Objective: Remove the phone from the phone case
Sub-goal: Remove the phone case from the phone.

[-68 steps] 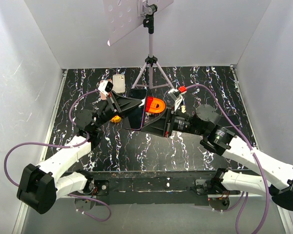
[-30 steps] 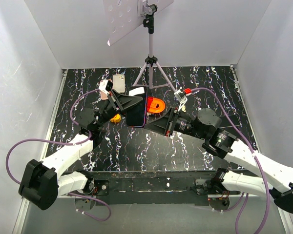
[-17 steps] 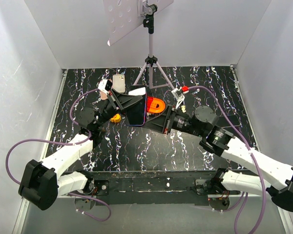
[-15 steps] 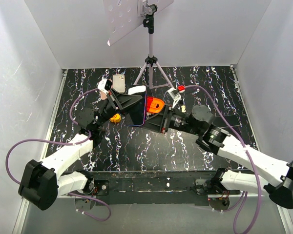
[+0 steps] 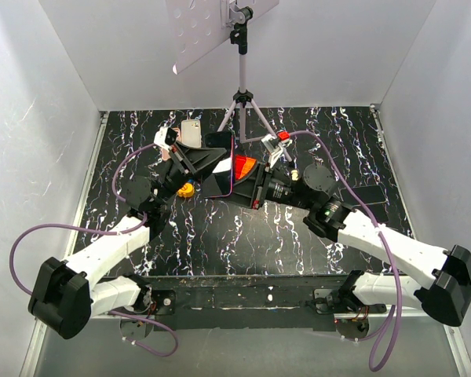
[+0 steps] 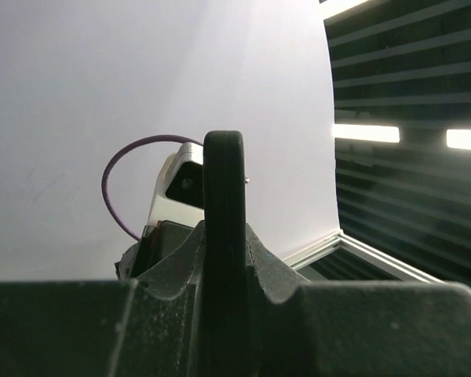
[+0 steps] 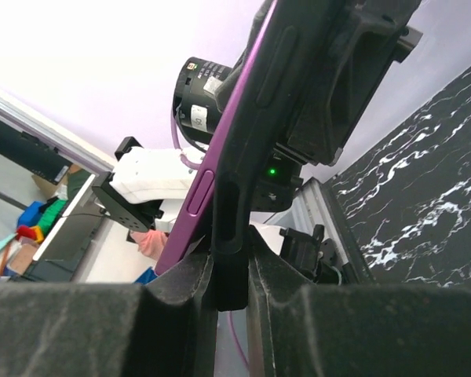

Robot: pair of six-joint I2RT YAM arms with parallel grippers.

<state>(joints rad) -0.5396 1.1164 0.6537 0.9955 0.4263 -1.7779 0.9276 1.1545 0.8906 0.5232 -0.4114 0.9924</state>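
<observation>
Overhead view plus two close-ups from the claws.
The top camera looks down from behind the arm bases over the whole counter (image 5: 220, 236). Each wrist camera sights along its own claw, left claw (image 6: 224, 247) and right claw (image 7: 229, 275), tilted toward the walls. Both see the phone case (image 6: 224, 173) edge-on, very near, mid-frame.

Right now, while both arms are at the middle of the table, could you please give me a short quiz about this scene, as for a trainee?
1. True or false: the phone case lies flat on the table.
2. In the right wrist view, which colour is the edge of the phone beside the black case? A purple, B green, C white.
3. What stands at the far edge of the table?
Key: 1 false: the left gripper and the right gripper hold it in the air. 2 A. 3 the tripod.
</observation>
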